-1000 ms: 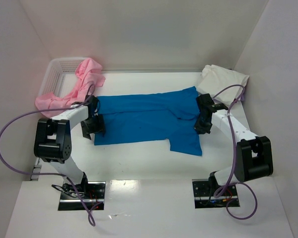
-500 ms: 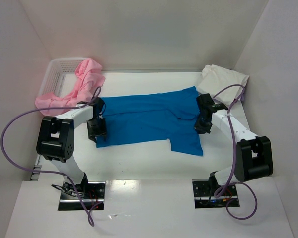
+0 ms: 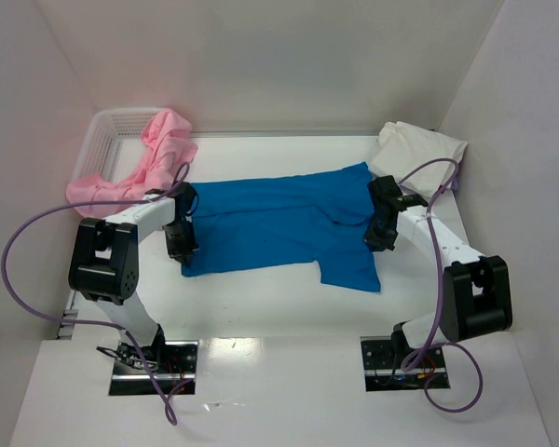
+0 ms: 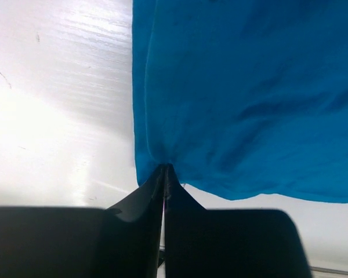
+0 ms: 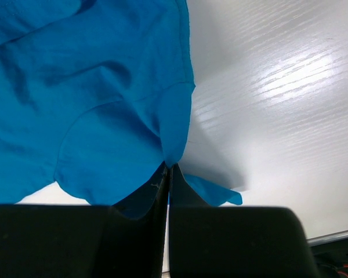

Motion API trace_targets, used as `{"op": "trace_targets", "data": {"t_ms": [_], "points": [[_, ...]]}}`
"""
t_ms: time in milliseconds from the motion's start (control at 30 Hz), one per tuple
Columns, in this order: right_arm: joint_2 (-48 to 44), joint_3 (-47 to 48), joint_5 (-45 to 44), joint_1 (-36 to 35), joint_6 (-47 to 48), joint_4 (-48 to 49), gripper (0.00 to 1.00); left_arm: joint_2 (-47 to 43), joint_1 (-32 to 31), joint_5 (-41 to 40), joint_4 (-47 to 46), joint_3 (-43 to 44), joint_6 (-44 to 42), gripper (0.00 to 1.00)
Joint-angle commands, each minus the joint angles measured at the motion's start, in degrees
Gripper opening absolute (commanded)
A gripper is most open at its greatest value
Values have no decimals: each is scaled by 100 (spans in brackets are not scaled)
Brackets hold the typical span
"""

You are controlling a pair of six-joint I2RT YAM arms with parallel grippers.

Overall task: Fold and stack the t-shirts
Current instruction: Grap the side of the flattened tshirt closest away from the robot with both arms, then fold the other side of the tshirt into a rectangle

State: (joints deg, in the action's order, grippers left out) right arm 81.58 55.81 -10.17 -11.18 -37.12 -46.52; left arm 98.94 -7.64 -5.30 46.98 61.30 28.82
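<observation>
Top external, left gripper [image 3: 183, 250], right gripper [image 3: 378, 238] clamp blue t-shirt [image 3: 270, 223], pink tees [image 3: 158, 149] seemingly draping basket [image 3: 112, 124]

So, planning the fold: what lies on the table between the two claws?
The blue t-shirt, spread out, spans from left claw to right claw; the top view shows it.

The blue t-shirt [image 3: 270, 228] is bright and plain. The pink tees [image 3: 158, 140] are pale, the basket [image 3: 107, 119] white lattice. The corner tee [image 3: 419, 149] is cream-white.
</observation>
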Motion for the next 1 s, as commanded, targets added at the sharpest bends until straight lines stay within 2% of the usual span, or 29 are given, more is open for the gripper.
{"op": "trace_targets", "data": {"t_ms": [0,200,400,633,967], "points": [[-178,97,-37,46,83,179,0,-164,-27,-172,188,163,88,0],[-292,272,15,46,135,231,0,-621,-27,-489,364,348,142,0],[-397,852,15,98,319,450,0,-920,42,-674,374,988,116,0],[-20,1660,77,327,653,1030,0,-349,280,-797,101,1841,-148,0],[1149,2601,200,599,838,1786,0,801,641,-893,-409,3062,-455,0]]}}
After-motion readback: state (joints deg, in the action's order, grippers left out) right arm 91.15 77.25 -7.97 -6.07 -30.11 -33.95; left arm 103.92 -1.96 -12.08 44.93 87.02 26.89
